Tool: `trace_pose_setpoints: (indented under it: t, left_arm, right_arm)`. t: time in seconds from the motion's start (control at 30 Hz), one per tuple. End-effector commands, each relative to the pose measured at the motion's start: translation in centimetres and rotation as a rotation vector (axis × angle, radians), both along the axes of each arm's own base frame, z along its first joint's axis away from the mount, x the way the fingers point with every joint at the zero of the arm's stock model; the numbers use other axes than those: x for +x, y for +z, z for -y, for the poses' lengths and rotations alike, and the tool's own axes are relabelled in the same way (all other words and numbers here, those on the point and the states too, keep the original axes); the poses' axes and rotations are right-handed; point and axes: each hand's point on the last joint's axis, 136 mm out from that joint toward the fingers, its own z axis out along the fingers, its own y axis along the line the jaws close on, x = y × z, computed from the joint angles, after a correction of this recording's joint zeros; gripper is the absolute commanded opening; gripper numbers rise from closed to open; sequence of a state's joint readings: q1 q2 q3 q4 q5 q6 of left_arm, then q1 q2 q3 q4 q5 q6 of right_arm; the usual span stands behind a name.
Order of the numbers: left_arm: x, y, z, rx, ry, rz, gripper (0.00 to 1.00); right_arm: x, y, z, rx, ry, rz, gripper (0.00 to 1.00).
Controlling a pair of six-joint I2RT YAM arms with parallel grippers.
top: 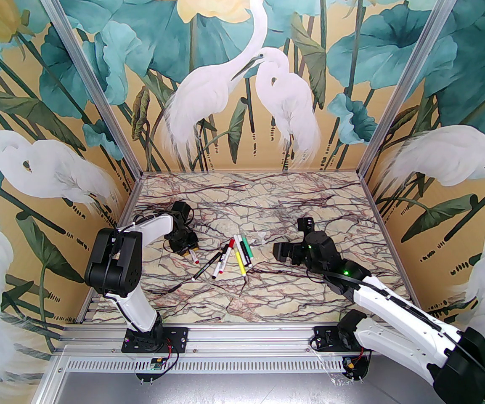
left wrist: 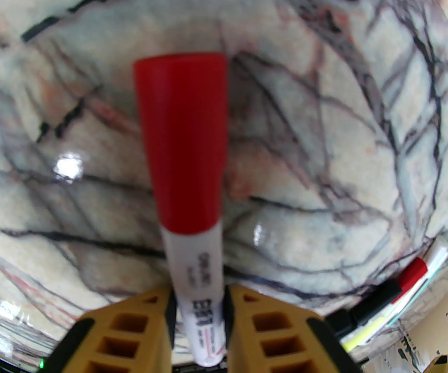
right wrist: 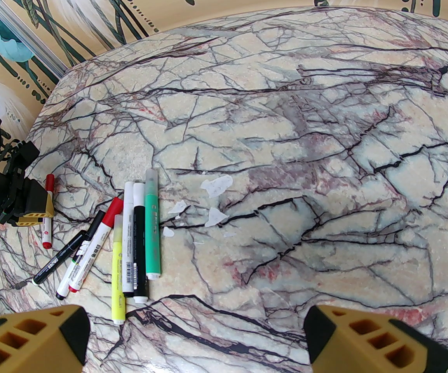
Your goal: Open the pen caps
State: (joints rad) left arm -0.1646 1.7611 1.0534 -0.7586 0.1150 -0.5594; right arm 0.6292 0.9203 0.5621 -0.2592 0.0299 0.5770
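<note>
We have the left claw point(left wrist: 198, 297) clamped on the white barrel of the red-capped pen point(left wrist: 198, 270), left on the desk point(right wrist: 286, 130), its cap point(left wrist: 181, 142) on. The right claw point(right wrist: 196, 321) hangs wide apart. The other pens point(right wrist: 130, 239) mid-desk look capped: nothing opened yet.

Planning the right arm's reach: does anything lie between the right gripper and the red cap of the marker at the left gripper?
Yes: the loose markers lie flat on the table between the right gripper and that red cap. Nothing taller stands there.
</note>
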Motion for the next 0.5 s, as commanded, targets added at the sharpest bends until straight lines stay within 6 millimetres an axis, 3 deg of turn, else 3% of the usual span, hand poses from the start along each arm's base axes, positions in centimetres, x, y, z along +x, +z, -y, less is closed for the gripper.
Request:
trace_pose_setpoints:
  t: [0.0, 0.2, 0.33, 0.47]
  left_arm:
    - [0.1, -0.7, 0.1, 0.025, 0.005, 0.023, 0.29]
    - [0.6, 0.8, 0.5, 0.0, -0.025, 0.105, 0.22]
    - [1.4, 4.0, 1.6, -0.06, -0.085, 0.23, 0.21]
    - [1.9, 8.0, 3.9, -0.174, -0.191, 0.376, 0.21]
  right_arm:
    - [-0.1, 1.0, -0.5, 0.025, 0.006, -0.006, 0.99]
    - [-0.3, 2.2, -1.1, 0.073, 0.018, -0.006, 0.99]
    - [-0.6, 3.8, -1.9, 0.131, 0.054, 0.006, 0.99]
    - [-0.7, 5.5, -2.7, 0.192, 0.07, 0.002, 0.98]
